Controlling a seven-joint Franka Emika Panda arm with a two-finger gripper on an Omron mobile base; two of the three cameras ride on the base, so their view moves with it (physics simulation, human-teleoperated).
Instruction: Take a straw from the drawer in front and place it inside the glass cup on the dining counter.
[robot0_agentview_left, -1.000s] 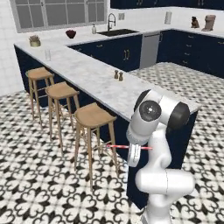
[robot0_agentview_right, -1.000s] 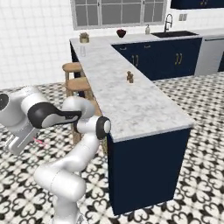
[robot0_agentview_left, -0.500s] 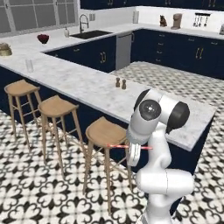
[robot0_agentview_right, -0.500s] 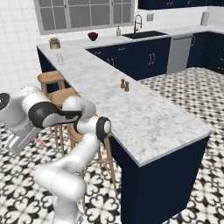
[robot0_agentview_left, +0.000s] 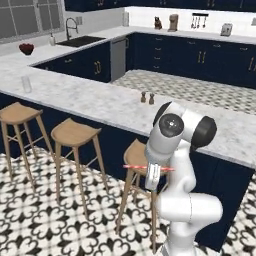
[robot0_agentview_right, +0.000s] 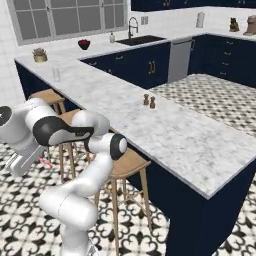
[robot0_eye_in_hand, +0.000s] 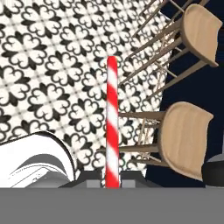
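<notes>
Left base view: dining counter (robot0_agentview_left: 100, 102) marbled, floor (robot0_agentview_left: 45, 225) patterned tile.

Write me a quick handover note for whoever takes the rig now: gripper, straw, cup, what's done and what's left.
Gripper: shut on the straw, which is red and white striped and sticks out straight between the fingertips, held low over the tiled floor beside the stools.
Glass cup: upright on the dining counter, near its far left end, nothing in it.
Done: straw picked up.
Left: get to the cup, lift the straw over it and drop it in.
</notes>
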